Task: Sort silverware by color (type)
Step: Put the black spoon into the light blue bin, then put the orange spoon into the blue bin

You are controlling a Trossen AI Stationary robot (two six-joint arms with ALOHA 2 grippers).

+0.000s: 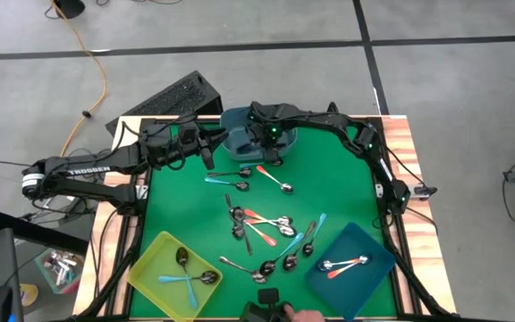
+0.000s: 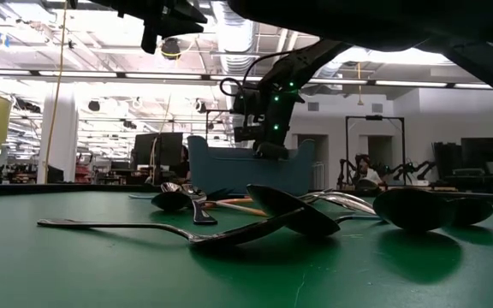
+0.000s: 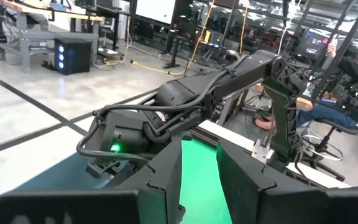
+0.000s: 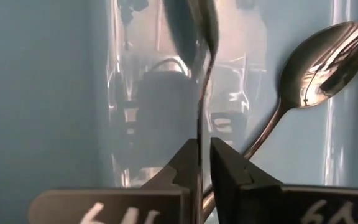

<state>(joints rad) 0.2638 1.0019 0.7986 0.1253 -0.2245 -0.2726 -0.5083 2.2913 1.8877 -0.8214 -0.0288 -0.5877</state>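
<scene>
The right gripper hangs over the grey-blue bin at the far edge of the green tabletop, its fingers pressed close on either side of the thin handle of a dark metal spoon, which stands on edge between them with its bowl pointing down into the bin; whether the hold is firm or just slackening I cannot tell. A second plain spoon lies on the bin floor just beside it, shiny bowl up. The left gripper waits near the bin's left side, its jaws standing partly apart with nothing between them. Outward on the tabletop, a few spoons lie just in front of the bin, and a loose heap of spoons with teal, orange-red and dark handles lies at the middle. The yellow bin at the near left corner holds teal-handled spoons; the dark blue bin at the near right holds orange-red-handled spoons.
</scene>
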